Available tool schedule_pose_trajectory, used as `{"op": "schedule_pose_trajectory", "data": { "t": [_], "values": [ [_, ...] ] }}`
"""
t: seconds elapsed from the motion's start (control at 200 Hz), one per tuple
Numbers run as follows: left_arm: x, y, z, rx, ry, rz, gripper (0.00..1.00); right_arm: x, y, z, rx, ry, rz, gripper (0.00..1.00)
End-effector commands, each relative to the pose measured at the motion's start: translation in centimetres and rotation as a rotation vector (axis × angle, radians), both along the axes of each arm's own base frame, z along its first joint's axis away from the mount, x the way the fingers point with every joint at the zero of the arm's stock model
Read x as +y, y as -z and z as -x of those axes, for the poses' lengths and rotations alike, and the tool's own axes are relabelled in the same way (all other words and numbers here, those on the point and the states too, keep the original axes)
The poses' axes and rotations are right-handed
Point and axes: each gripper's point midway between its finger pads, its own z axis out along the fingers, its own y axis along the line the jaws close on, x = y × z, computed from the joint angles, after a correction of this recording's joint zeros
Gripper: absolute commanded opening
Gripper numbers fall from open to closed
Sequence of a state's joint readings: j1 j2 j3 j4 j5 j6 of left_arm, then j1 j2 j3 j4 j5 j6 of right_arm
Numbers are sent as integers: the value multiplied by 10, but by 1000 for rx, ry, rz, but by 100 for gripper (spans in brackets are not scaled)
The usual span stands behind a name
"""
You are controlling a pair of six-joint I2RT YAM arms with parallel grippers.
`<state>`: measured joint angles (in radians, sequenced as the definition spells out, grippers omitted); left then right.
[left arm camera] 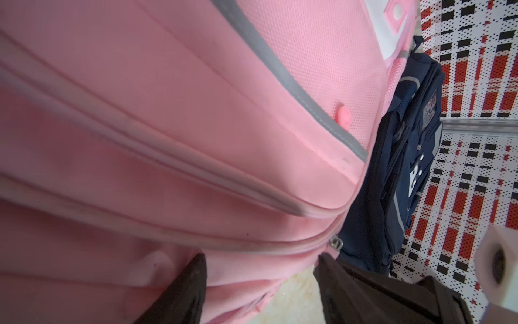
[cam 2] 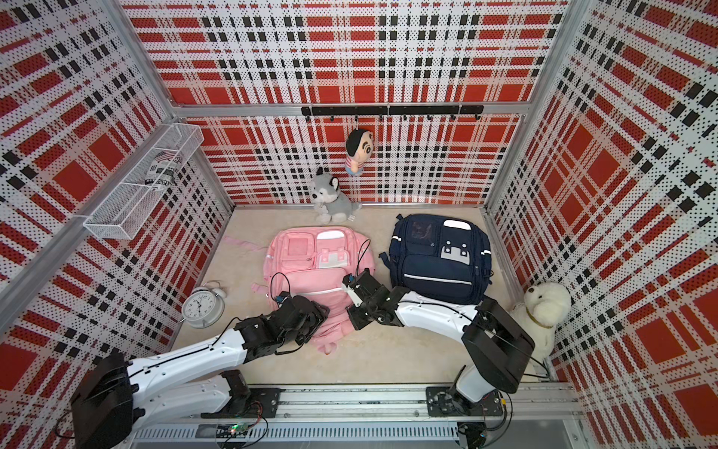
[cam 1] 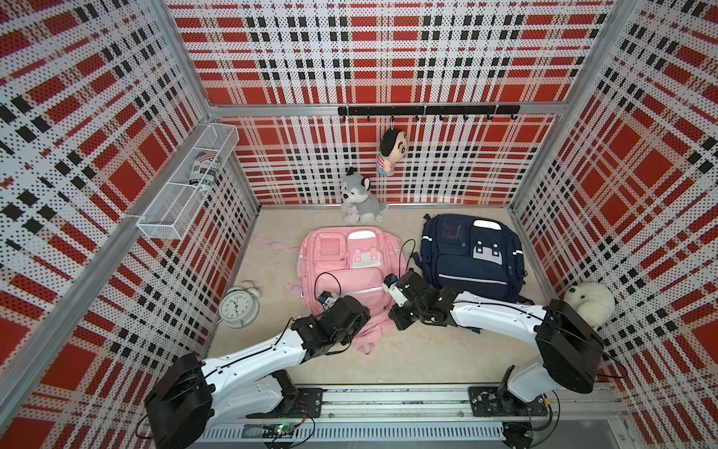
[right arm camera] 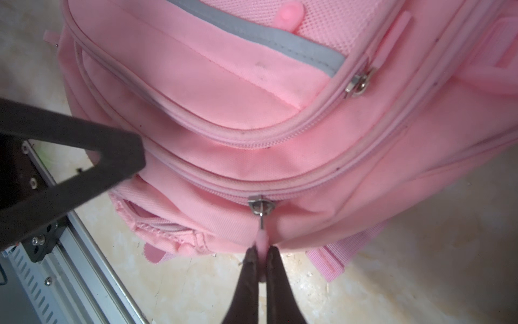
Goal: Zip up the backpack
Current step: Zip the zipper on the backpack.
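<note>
Red, white and black plaid perforated walls (cam 1: 388,58) are enclosing a mottled beige floor (cam 1: 408,357) stretching out below the black hook rail (cam 1: 427,110), while a white wire basket (cam 1: 167,214) is hanging on the side wall left of that rail under even light.

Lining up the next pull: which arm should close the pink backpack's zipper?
Right. The right pincer is shut on the zipper pull of the pink backpack; the left pincer stands open, holding no pull.

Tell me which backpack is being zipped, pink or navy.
The pink backpack: the right hand pinches its zipper pull; the navy backpack beside it has no hand on it.
</note>
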<state>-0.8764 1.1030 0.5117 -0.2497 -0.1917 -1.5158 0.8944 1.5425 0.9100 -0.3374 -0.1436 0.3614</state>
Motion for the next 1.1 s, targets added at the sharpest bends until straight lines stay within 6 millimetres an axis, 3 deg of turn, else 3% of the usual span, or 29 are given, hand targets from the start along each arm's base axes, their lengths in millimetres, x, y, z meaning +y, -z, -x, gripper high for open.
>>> {"op": "schedule_pose_trajectory", "data": {
  "t": [0.0,0.125,0.21,0.311,0.386,0.441,0.762,0.932,1.092],
  "values": [
    [0,17,-1,19,-8,17,67,8,-16,1,-37,-20,-61,0],
    [6,35,0,50,-12,-11,66,8,-15,7,-34,-37,-58,0],
    [12,44,1,62,-10,-44,57,10,-16,10,-36,-53,-59,0],
    [22,52,0,73,-17,-71,38,11,-17,15,-41,-75,-56,0],
    [29,52,0,65,-32,-84,12,9,-16,18,-40,-82,-45,0],
    [34,50,-1,59,-44,-94,3,5,-15,19,-39,-82,-34,0],
    [57,35,2,26,-71,-116,0,-28,9,11,-82,-48,139,0],
    [63,31,4,17,-75,-112,0,-62,27,-7,-56,17,225,0],
    [66,32,8,19,-66,-113,0,-77,18,-36,-107,85,231,0]
  ]
}}
